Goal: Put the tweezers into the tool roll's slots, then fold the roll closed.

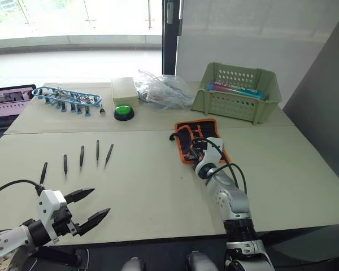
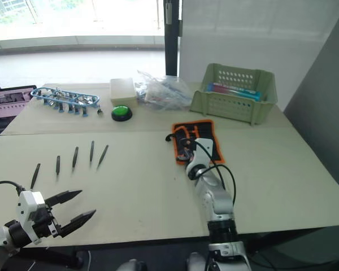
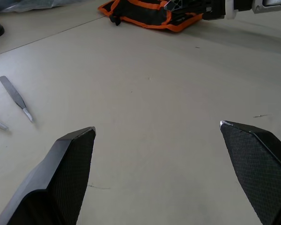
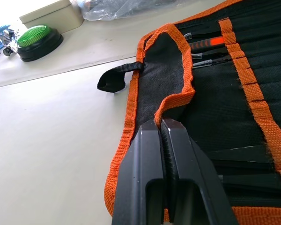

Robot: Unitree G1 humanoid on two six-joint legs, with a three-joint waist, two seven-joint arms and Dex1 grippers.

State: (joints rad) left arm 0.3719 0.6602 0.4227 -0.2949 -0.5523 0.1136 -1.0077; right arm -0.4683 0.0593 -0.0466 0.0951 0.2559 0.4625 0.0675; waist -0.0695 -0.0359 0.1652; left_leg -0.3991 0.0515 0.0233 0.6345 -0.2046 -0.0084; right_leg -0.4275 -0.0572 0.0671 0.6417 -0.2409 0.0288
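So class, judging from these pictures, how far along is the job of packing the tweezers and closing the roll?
Barely begun. Done: nothing packed; all five tweezers lie loose on the table. In hand: the right gripper, shut, pinches the orange edge of the tool roll's flap; the left gripper hangs open, holding nothing. Left: slot every tweezer, then fold the roll.

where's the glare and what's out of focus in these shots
Left eye view: strong window glare washes out the floor behind the table. Left wrist view: the near pincer fingers are sharp, the far tool roll soft. Right wrist view: the green button and background are blurred and overexposed.
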